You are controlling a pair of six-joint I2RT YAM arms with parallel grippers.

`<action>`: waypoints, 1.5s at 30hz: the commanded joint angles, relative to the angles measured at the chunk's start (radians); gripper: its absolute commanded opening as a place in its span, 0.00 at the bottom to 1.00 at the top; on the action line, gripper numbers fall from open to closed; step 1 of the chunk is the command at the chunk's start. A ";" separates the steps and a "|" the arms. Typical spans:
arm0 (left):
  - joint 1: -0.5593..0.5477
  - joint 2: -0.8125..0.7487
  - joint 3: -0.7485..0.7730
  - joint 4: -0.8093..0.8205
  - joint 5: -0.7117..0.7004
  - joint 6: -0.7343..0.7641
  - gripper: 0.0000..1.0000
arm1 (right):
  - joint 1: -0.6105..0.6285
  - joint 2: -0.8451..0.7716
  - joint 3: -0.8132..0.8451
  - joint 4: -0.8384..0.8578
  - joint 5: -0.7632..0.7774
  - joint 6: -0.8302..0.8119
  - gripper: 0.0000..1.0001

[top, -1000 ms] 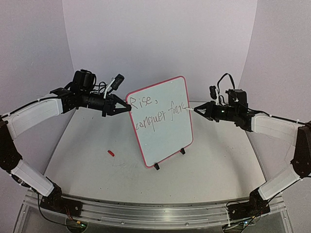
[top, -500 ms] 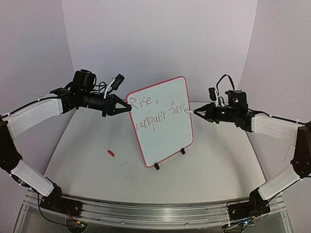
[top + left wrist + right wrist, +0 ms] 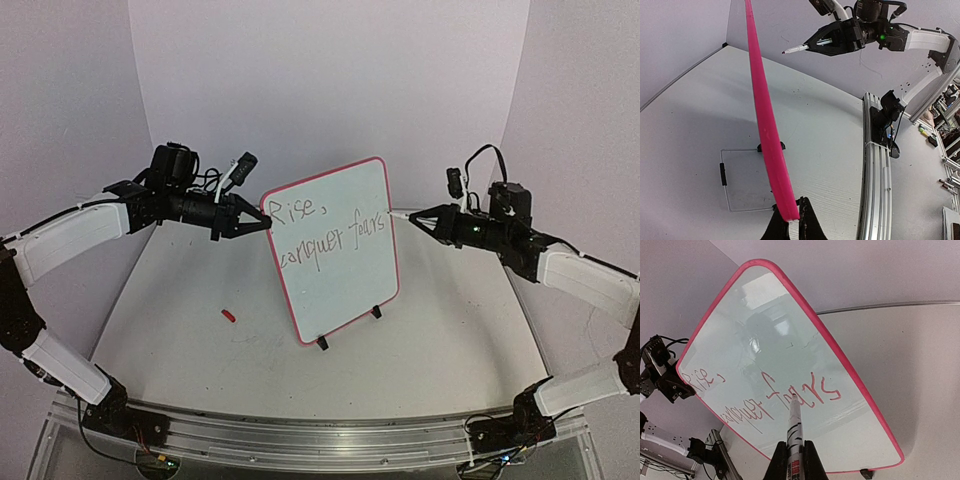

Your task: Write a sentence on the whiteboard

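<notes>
Pinching the rim of the standing whiteboard in my left claw, I hold the marker clamped in my right claw just off the sentence, which looks complete; next, probably, a careful retreat.

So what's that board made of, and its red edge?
The whiteboard face looks like a smooth, glossy coated sheet: dim reflections show on it in the right wrist view. The red rim looks like moulded plastic, evenly coloured with a slight sheen, though neither is certain.
</notes>
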 commanded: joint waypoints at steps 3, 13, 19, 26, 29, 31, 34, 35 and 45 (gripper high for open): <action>-0.042 0.044 -0.033 -0.182 -0.004 0.057 0.00 | -0.006 0.013 -0.009 -0.005 0.090 -0.010 0.00; -0.042 0.048 -0.033 -0.182 -0.004 0.057 0.00 | -0.006 0.085 0.037 -0.029 0.091 -0.043 0.00; -0.042 0.049 -0.033 -0.182 -0.004 0.057 0.00 | -0.006 0.110 0.053 -0.030 0.085 -0.048 0.00; -0.042 0.050 -0.033 -0.182 -0.003 0.057 0.00 | -0.006 0.135 0.068 -0.029 0.085 -0.051 0.00; -0.042 0.051 -0.032 -0.182 -0.003 0.057 0.00 | -0.007 0.140 0.069 -0.029 0.090 -0.051 0.00; -0.042 0.051 -0.033 -0.182 -0.003 0.056 0.00 | -0.007 0.140 0.069 -0.029 0.093 -0.052 0.00; -0.042 0.051 -0.032 -0.183 -0.002 0.057 0.00 | -0.006 0.139 0.069 -0.029 0.093 -0.053 0.00; -0.042 0.051 -0.032 -0.182 -0.002 0.057 0.00 | -0.006 0.138 0.069 -0.028 0.093 -0.053 0.00; -0.042 0.046 -0.033 -0.178 -0.012 0.052 0.03 | -0.006 0.053 0.033 -0.029 0.090 -0.058 0.00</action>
